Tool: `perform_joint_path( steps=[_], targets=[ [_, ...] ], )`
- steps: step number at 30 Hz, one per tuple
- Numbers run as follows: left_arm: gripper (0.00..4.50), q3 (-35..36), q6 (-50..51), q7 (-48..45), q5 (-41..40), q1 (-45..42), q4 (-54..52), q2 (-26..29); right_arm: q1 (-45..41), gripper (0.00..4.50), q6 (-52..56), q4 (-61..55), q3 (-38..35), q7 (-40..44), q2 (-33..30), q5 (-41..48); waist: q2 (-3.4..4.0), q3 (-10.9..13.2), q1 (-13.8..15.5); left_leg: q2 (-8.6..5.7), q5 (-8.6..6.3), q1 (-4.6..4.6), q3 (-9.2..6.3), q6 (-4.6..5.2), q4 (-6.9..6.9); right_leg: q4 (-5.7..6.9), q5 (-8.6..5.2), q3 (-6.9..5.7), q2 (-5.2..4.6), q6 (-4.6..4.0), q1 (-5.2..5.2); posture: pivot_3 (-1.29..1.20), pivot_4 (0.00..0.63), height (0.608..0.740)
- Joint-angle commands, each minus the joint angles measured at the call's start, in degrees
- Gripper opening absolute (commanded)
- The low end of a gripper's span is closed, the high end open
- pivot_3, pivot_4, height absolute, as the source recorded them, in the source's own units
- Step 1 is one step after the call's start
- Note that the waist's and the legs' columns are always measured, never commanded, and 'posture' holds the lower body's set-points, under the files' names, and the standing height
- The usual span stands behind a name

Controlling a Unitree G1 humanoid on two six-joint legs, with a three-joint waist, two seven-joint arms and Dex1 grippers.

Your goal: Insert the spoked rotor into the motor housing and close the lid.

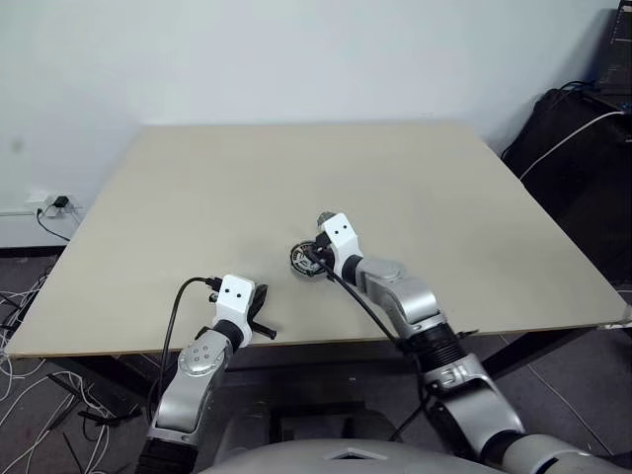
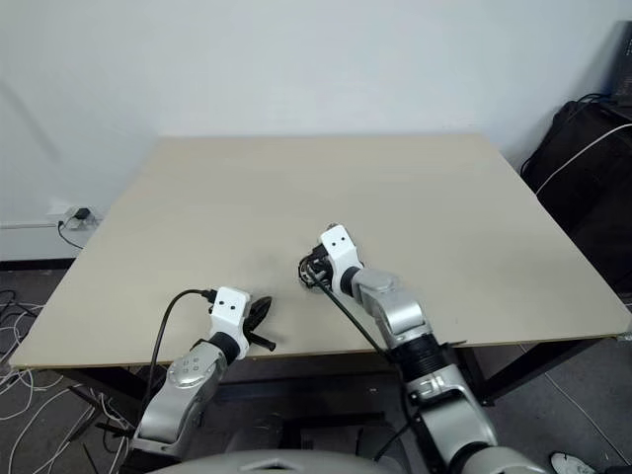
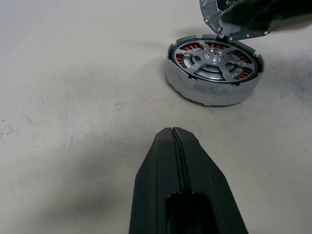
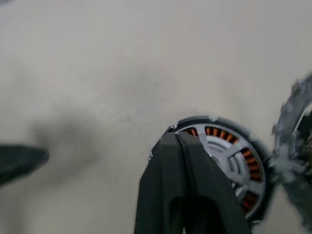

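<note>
Spoked rotor inside motor housing; no legible markings

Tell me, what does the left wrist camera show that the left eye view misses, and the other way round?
Left wrist view: close detail. The spoked rotor sits in the motor housing, with copper windings between its spokes, and the lid is tilted at the far rim. Left eye view: the whole table, a wall socket and a black bag. Both: the motor housing, the shut left gripper, and the right gripper at the housing.
</note>
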Motion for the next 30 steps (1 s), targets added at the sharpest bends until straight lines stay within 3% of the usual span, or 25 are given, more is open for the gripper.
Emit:
perform_joint_path(
  steps=[1,5,14,30],
  targets=[
    [0.00,-0.18,-1.39,0.25,-0.11,-0.97,-0.77,-0.61,-4.28,1.26,-1.14,-2.84,5.75,7.00,-4.55,-4.38,-0.02,0.01,0.05,0.00,0.00,-0.01,-0.01,0.00,0.00,0.00,0.00,-0.01,-0.01,-0.01,0.00,0.00,0.000,0.740],
    [0.00,-0.02,-2.06,0.41,-0.29,-1.12,-0.49,-1.35,-9.08,2.51,-2.28,-0.57,11.84,13.58,-8.62,-9.01,-0.07,0.05,0.07,0.01,0.00,-0.02,-0.01,0.00,0.01,-0.02,-0.01,0.00,-0.02,-0.01,-0.01,0.00,0.000,0.740],
    [0.00,-0.54,-4.52,-0.12,0.05,-0.67,-0.04,-1.72,-17.21,2.51,-8.90,8.07,19.97,24.96,-10.14,-17.21,-0.15,0.09,0.31,-0.01,0.00,-0.08,-0.01,0.00,0.03,-0.10,0.00,-0.02,0.05,-0.01,-0.01,0.00,0.000,0.740],
    [0.00,-1.10,-5.02,-1.07,-0.09,0.00,0.03,-1.53,-21.54,2.51,-16.20,23.60,20.94,28.47,-5.40,-24.78,-0.15,0.10,0.33,-0.02,0.00,-0.09,0.00,0.00,0.01,-0.09,0.00,-0.03,0.06,-0.01,-0.03,0.00,0.000,0.740]
  ],
)
